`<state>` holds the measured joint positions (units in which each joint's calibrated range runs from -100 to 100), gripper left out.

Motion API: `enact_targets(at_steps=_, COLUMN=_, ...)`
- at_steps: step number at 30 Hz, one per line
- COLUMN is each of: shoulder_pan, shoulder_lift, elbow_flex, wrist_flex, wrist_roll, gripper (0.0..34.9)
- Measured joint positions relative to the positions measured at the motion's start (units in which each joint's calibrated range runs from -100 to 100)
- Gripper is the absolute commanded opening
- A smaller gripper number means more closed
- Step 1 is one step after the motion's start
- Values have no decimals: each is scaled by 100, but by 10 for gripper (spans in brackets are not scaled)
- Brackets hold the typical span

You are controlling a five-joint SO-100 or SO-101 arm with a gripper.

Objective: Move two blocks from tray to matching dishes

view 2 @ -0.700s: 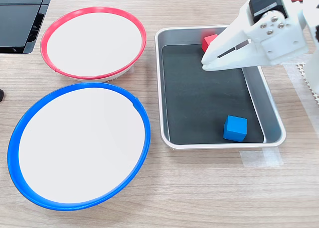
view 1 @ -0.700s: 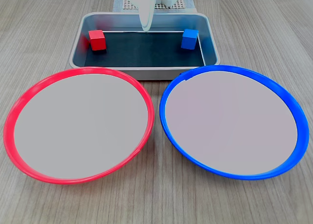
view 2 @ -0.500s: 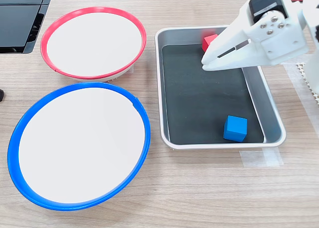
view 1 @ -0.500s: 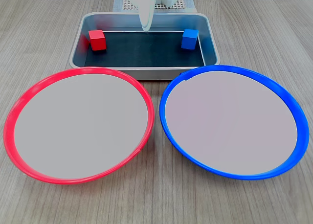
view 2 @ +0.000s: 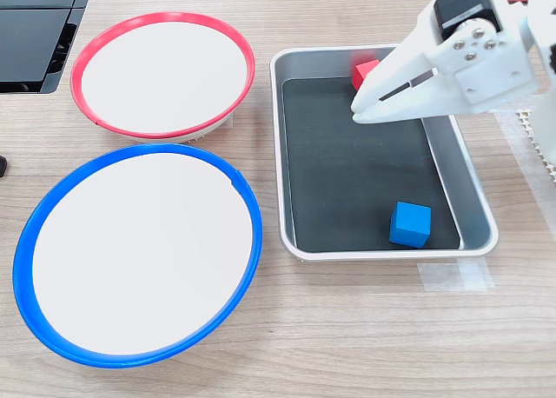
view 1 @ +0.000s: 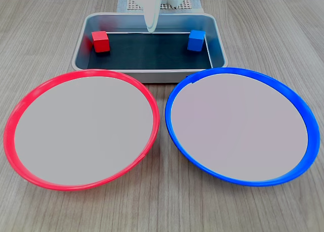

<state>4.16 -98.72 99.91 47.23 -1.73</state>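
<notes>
Blocks (view 2: 409, 223) untouched, claw (view 2: 358, 113) closed, empty.

In the first exterior view my tray (view 1: 218, 49), silver-walled with a dark floor, sits at twelve o'clock. Inside it, the red block (view 1: 100, 41) rests flat at nine o'clock and the blue block (view 1: 196, 40) at three. The red-rimmed dish (view 1: 17, 110) lies at seven o'clock, the blue-rimmed dish (view 1: 298, 103) at five, both bare.
</notes>
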Motion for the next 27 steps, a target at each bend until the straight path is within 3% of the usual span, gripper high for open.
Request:
enact_targets(at_steps=22, shoulder_pan=-150, shoulder_lift=111, elbow_flex=0, wrist_flex=-122, wrist_roll=73, gripper=2)
enact_targets(at_steps=27, shoulder_pan=389, shoulder_lift=2012, elbow_flex=-1461, wrist_flex=343, wrist_roll=1026, gripper=3)
